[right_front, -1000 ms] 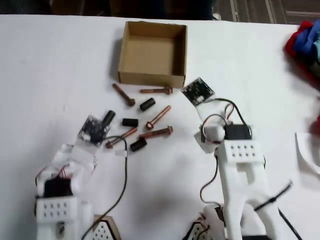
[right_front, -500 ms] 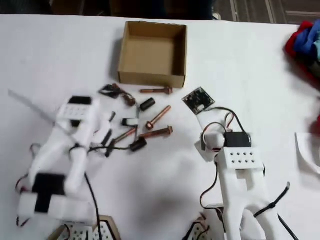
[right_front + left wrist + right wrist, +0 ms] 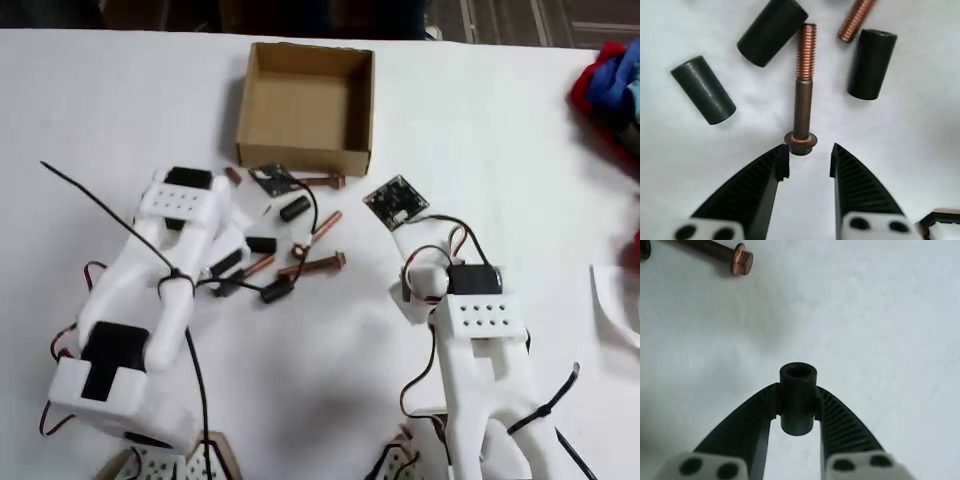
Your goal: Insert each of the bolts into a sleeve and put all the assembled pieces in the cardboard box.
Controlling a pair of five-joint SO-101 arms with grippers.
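Left jaws stand released, spread wide low over the desk. In the left wrist view I see a copper bolt lying flat, its flanged head in the mouth of the gap and close against one tip, its threaded end pointing away from the jaws. Neither tip clamps it. Three black sleeves lie on their sides around its shank. A near sleeve lies off to one side, and a far sleeve lies just beside the threaded end. A third sleeve lies on the other side, apart from the shank. The threaded tip of another bolt lies just beside the third sleeve.

Right jaws are clenched on a held sleeve, which stands upright between the tips with its open bore facing the wrist camera. I cannot tell whether its lower end touches the desk. A hex-headed bolt lies flat on the desk well beyond it.

From the high view, the left arm stretches over the scatter of bolts and sleeves in front of the cardboard box. These parts lie on the desk outside the box, one box-side bolt just beside its front wall. The right arm sits to the side of the scatter, apart from it. A heap of coloured cloth lies at the desk's far right edge.
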